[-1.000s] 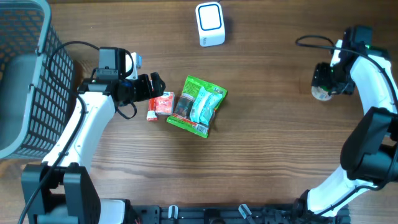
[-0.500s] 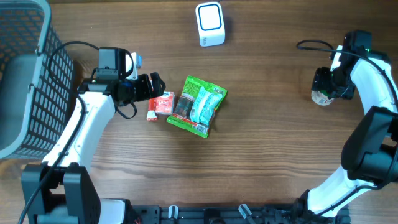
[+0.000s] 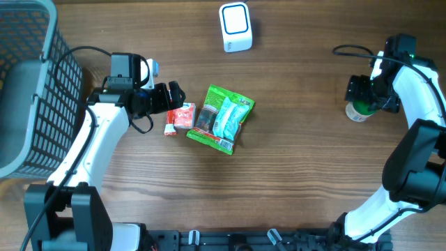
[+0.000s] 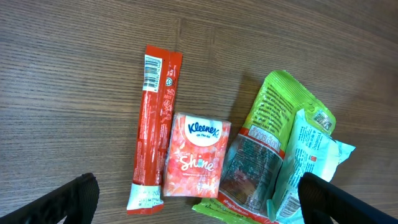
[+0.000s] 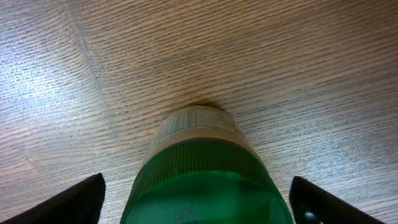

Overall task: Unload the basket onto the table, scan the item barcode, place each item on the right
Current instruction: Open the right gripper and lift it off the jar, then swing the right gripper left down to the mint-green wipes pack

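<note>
By the right edge of the table point(image 3: 293, 174), your right gripper point(image 5: 199, 202) straddles the green-capped bottle point(image 5: 202, 143), jaws wide; your left gripper point(image 4: 202, 200) hangs wide over the Kleenex pack point(image 4: 197, 155).

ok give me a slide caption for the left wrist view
Left gripper, jaws open, over a red sachet, Kleenex pack and green snack bag on the wooden table

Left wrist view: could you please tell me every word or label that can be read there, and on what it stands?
"Kleenex": on the tissue pack.
"Shine": on the same pack, lower down.
On the red stick sachet, the print and barcode are too small to read.
On the green bag and the teal packet, the print is too blurred.
</note>
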Available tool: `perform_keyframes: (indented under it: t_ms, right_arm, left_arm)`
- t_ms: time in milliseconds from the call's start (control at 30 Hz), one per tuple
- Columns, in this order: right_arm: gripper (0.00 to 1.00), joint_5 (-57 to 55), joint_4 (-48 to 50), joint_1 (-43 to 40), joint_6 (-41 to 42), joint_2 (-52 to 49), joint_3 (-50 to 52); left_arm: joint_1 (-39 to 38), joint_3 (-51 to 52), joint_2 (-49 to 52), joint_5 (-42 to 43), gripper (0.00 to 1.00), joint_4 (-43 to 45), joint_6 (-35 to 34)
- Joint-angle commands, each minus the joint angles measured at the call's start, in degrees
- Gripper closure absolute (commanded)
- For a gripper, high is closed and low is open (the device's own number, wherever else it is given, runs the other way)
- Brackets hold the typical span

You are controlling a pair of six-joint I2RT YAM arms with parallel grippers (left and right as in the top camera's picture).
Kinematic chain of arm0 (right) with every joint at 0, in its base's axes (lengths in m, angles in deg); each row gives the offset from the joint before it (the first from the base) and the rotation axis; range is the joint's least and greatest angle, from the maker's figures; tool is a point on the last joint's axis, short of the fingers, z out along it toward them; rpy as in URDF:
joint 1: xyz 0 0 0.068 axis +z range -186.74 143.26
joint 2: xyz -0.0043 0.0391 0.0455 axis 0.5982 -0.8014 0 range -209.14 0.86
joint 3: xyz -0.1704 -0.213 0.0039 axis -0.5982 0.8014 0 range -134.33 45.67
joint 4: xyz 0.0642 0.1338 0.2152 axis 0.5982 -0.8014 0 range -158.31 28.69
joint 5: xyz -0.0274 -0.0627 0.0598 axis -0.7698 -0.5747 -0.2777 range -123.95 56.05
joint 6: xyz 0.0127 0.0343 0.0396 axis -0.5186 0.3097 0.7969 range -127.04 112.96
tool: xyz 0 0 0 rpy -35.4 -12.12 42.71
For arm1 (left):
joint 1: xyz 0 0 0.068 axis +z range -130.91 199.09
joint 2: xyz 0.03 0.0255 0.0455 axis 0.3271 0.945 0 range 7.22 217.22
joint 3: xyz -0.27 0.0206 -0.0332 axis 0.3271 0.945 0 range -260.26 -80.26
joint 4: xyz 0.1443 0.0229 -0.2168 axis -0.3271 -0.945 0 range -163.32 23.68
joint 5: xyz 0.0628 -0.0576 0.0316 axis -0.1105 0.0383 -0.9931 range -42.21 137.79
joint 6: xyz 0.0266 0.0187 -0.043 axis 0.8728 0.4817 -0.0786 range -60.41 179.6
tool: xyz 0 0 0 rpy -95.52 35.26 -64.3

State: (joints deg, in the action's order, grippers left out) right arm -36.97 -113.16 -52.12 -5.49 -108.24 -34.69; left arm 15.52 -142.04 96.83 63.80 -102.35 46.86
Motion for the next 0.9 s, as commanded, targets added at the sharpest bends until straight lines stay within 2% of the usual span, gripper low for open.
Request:
perform_keyframes:
  t_ms: [0, 167, 333, 400, 500, 667, 867]
  right_arm:
    - [0.02, 0.02, -0.20, 0.02, 0.13, -0.20, 0.24]
    - [0.02, -0.04, -0.87, 0.02, -0.09, 0.37, -0.85]
    - [0.02, 2.01, -4.81, 0.44, -0.07, 1.86, -10.47]
    - [0.02, 6.01, -7.28, 0.94, -0.04, 2.29, -15.96]
    - [0.02, 18.40, -9.73, 2.23, -0.04, 2.99, -20.79]
    - [0.02, 33.00, -10.47, 6.71, -0.02, 3.13, -20.20]
    - [0.02, 34.38, -12.28, 17.03, 0.33, 3.13, -17.22]
  left_arm:
    - [0.48, -0.81, -0.61, 0.48, 0.00, 0.20, 0.11]
    - [0.48, -0.81, -0.61, 0.48, 0.00, 0.20, 0.11]
    - [0.48, -0.81, -0.61, 0.48, 0.00, 0.20, 0.11]
    - [0.48, -0.81, -0.61, 0.48, 0.00, 0.20, 0.11]
    - [0.48, -0.81, -0.61, 0.48, 0.00, 0.20, 0.11]
    - [0.48, -0.81, -0.61, 0.48, 0.00, 0.20, 0.11]
    - [0.48, -0.81, -0.61, 0.48, 0.00, 0.20, 0.11]
